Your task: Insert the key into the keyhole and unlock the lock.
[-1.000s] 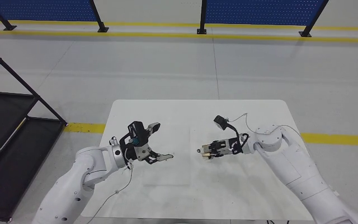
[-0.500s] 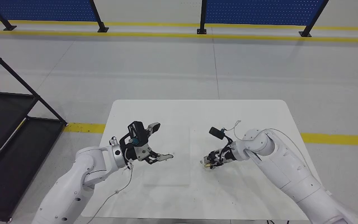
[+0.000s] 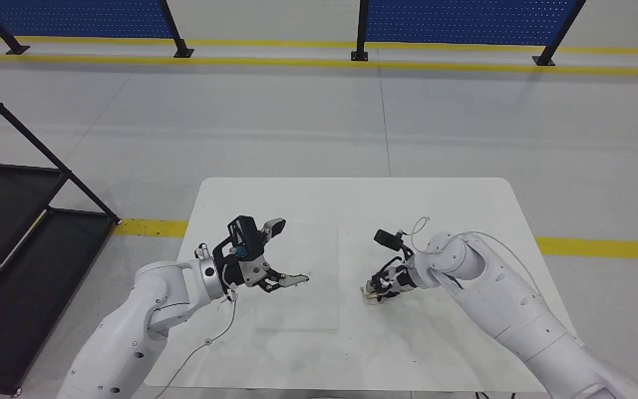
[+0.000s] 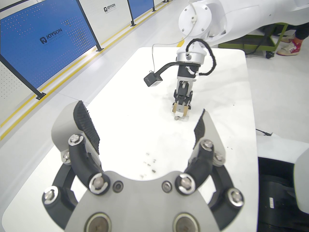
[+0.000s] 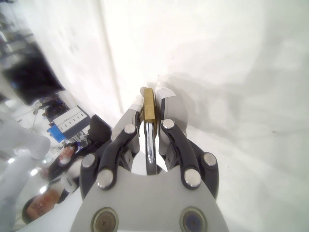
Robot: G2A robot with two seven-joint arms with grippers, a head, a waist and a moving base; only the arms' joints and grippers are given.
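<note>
The right gripper [image 5: 150, 95] points down at the table [image 3: 449, 204], its two fingers pressed against the flat sides of the one brass lock [image 5: 149, 108]. The lock sits edge-on between them. Its steel shackle [image 5: 150, 143] runs back toward the palm and its body pokes out past the fingertips toward the tabletop. I cannot tell whether it touches the surface. A small grey bit [image 5: 144, 89] shows at the lock's far end, too small to say whether it is the key.

The left gripper [image 4: 141, 112] hangs above the table well apart from the right one, fingers spread wide with nothing between them.

From above, both grippers sit well inside the table's edges, the right gripper [image 3: 371, 291] near the middle and the left gripper [image 3: 294, 280] toward its own side. White tabletop and a faint seam [image 3: 339, 269] lie between them. A handful of small dark specks [image 4: 147, 163] lie on the table just beneath the left gripper.
</note>
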